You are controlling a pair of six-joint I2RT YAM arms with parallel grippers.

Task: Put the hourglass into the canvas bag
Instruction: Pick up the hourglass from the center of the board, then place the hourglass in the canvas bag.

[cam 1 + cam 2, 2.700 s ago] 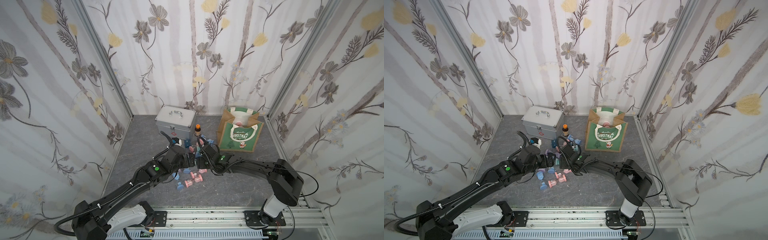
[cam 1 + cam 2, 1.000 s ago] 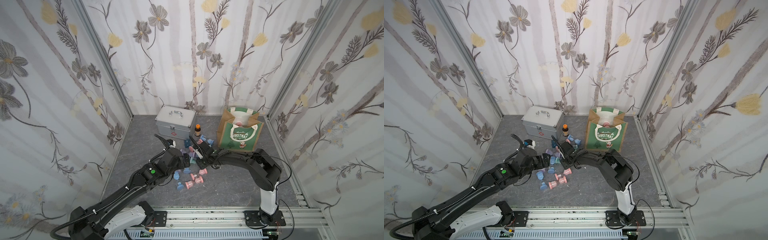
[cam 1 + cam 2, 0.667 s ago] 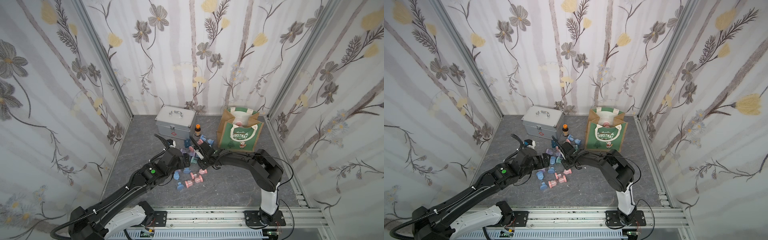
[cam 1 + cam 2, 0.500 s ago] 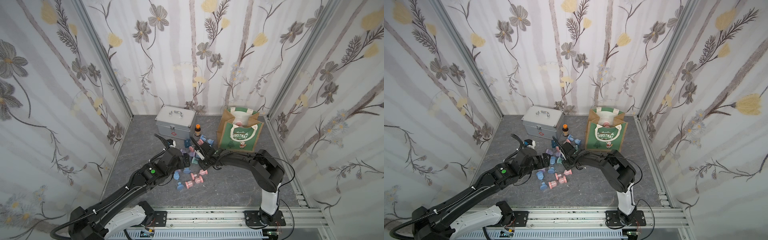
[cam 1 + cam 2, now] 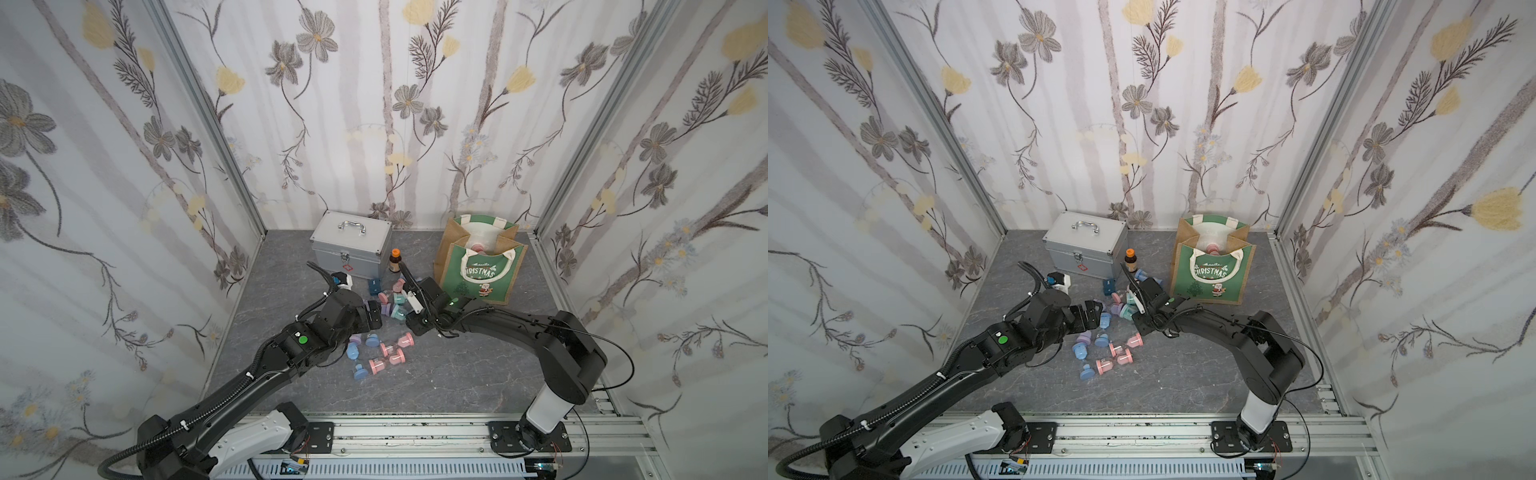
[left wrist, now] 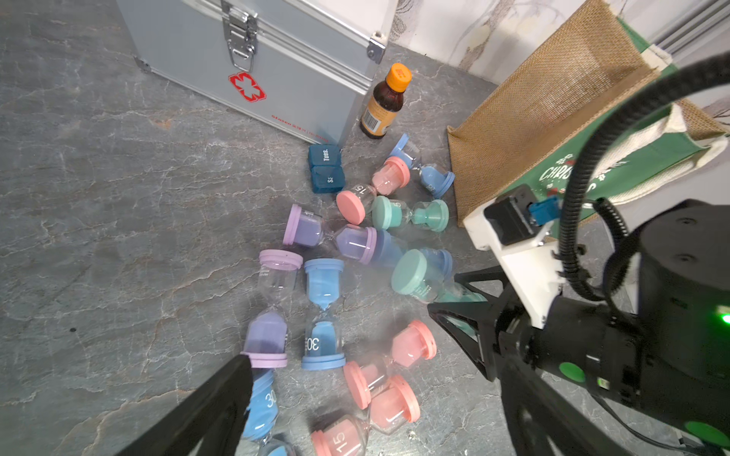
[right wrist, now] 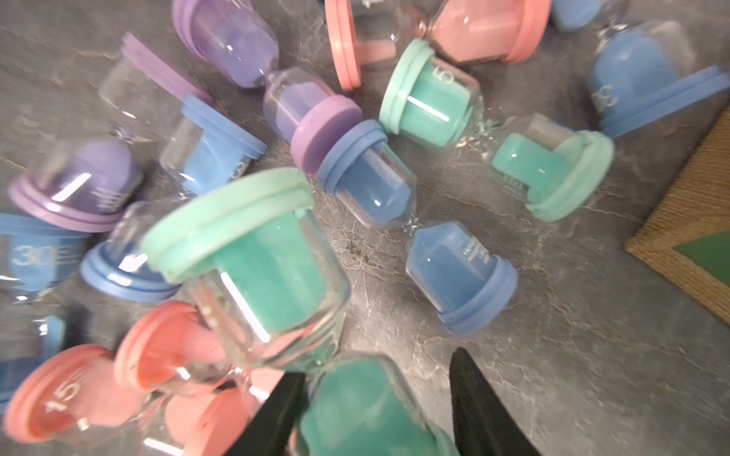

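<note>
Pick made, delivery to come! The right arm's fingers (image 7: pixel 486 414) are closed most of the way around a teal hourglass (image 7: pixel 256 268), pinching its lower bulb from both sides. The piece looks tipped up off the counter (image 5: pixel 457 374), though I cannot tell whether it is fully clear of the pile. It sits near the middle of the counter, at about 8 o'clock from the canvas bag (image 5: pixel 482 282), close by but not over it. The bag stands upright at 1 o'clock on the counter with its mouth open, and something pink (image 5: pixel 478 248) shows inside, likely an hourglass already in.

What is left, as I read it: lift, carry across to the bag's mouth, let go. Plenty of loose hourglasses (image 5: pixel 386 353) lie around in pink, blue and purple, plus another teal.

The held one has clear glass bulbs, a narrow waist, and teal sand packed against a double-rimmed teal cap, with faint white markings on the glass. Slick glass, so a slip is possible.

The left arm's fingers (image 6: pixel 213 410) are spread wide over the pile at 9 o'clock from the catch, holding nothing.
</note>
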